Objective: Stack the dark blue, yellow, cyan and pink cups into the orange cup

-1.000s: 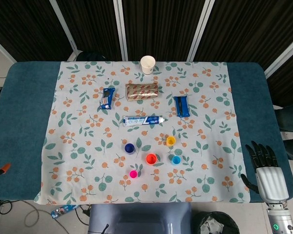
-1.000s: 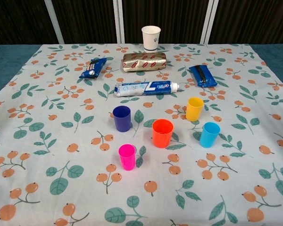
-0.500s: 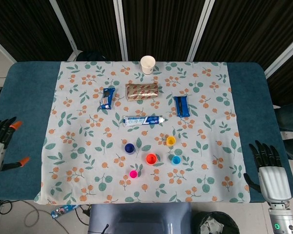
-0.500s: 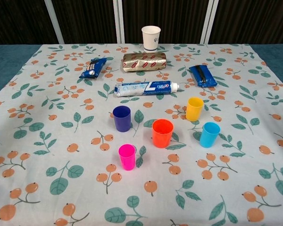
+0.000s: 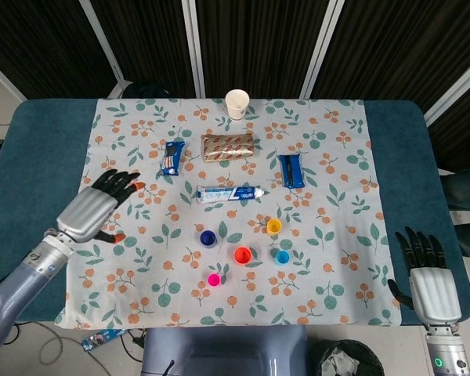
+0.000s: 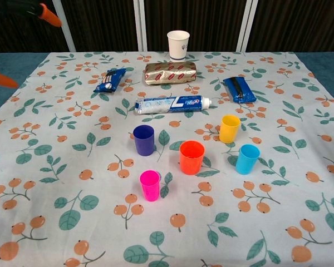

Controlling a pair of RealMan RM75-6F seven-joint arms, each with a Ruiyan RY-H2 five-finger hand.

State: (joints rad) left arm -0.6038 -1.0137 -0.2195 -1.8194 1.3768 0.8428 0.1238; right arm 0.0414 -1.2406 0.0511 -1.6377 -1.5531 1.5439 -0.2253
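Here, five small plastic cups are seen standing upright and apart near the middle of the worktop's near half. The orange cup (image 5: pixel 243 254) is ringed by the dark blue cup (image 5: pixel 207 238), yellow cup (image 5: pixel 274 226), cyan cup (image 5: pixel 282 256) and pink cup (image 5: pixel 214 280). The left hand (image 5: pixel 98 206), fingers spread and empty, is held above the left side; the left blue snack packet lies nearest it. The right hand (image 5: pixel 431 278), also spread and empty, is held above the near right corner.
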